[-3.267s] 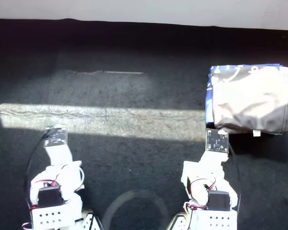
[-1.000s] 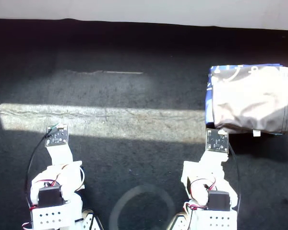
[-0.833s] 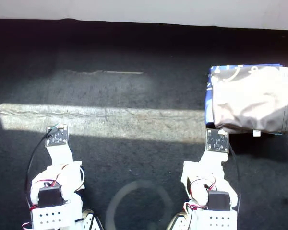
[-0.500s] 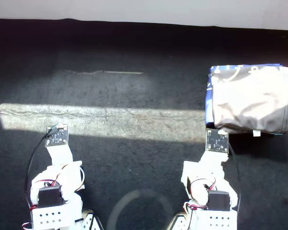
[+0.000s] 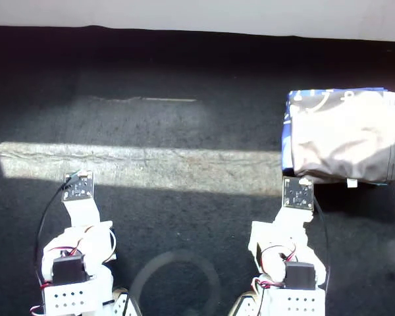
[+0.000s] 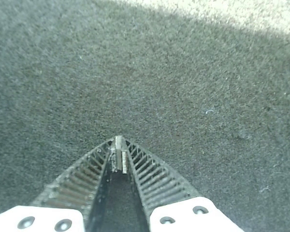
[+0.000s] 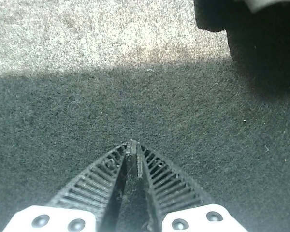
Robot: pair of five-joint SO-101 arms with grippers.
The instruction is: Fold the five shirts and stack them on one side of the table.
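The left end effector was clenched, its ribbed fingertips meeting at a point just above the dark, felt-like surface, with nothing between them. The right end effector was clenched in the same way and empty, poised over a shaded part of the surface near the edge of a sunlit band. From the high view, the left arm and the right arm sat folded back at the near edge of the surface, side by side and well apart. The stack of folded shirts lay on the right side of the surface, just beyond the right arm's wrist. Its top shirt was pale beige, and a blue shirt showed beneath it along the far and inner edges. A small white tag stuck out from the stack's near edge. The sunlit band crossed the surface from its left edge to the stack.
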